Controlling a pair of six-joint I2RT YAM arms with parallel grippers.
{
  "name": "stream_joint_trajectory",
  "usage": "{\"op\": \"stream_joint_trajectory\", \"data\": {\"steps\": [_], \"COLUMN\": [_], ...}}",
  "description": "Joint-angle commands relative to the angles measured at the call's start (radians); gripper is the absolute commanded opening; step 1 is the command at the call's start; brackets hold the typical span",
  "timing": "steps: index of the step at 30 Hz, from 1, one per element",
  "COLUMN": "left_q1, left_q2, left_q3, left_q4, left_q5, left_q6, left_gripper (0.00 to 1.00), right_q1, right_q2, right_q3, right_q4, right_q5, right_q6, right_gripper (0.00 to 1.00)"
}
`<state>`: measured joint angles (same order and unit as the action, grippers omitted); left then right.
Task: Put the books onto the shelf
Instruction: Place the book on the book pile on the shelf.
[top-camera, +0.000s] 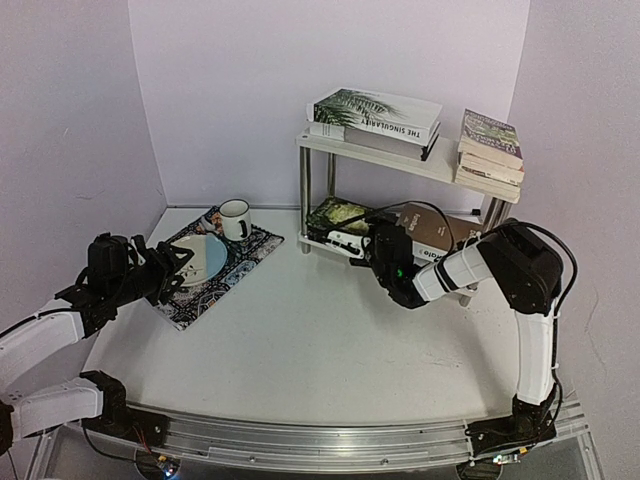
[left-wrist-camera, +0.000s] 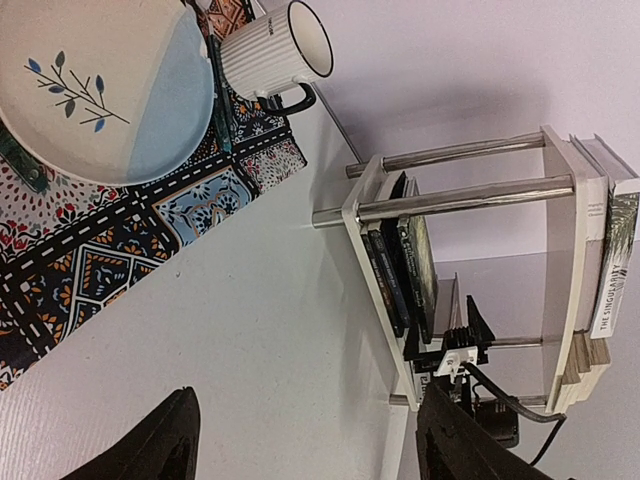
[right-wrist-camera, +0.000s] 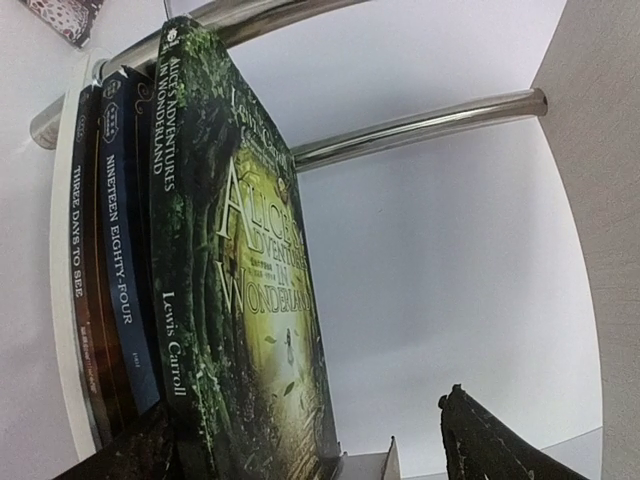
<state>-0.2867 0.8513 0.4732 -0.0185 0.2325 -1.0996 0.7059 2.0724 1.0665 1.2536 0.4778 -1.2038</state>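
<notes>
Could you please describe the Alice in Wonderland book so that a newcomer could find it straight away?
Find the white two-tier shelf at the back right of the table and look at its lower board. At the left end lies a short stack of books; Alice's Adventures in Wonderland is the top one, the only one with a mossy green-gold cover, above darker spines.

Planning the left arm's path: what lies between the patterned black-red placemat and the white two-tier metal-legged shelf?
Only bare white tabletop, seen in the top view.

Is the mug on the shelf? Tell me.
No, the mug stands on the patterned placemat, left of the shelf.
</notes>
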Motion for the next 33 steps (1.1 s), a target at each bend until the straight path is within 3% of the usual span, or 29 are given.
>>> {"op": "stream_joint_trajectory", "data": {"steps": [1,6,22,33], "left_q1": [0.006,0.006,0.006,0.005], "left_q2": [-0.009,-0.009,-0.010,-0.015], "left_q3": [0.009,0.007,0.009,0.002], "left_q4": [0.015,0.014,0.014,0.014], "left_q5": [0.005,0.008,0.012,0.012], "left_q6": [0.004,0.004,0.006,0.002], "left_gripper": [0.75,0.75,0.75,0.75], "right_q1": [0.008,0.007,0.007,0.002], "right_q2": [-0.054,-0.098,-0.104,-0.070], "right_q3": [0.011,0.052,0.193,0.350], "right_q4": [0.066,-0.188,-0.546,-0.746], "right_q5": [0.002,-0.033,-0.089,-0.147], "right_q6": [0.068,0.150,0.252,0.358], "right_gripper": [0.87,0.87,0.91,0.73]}}
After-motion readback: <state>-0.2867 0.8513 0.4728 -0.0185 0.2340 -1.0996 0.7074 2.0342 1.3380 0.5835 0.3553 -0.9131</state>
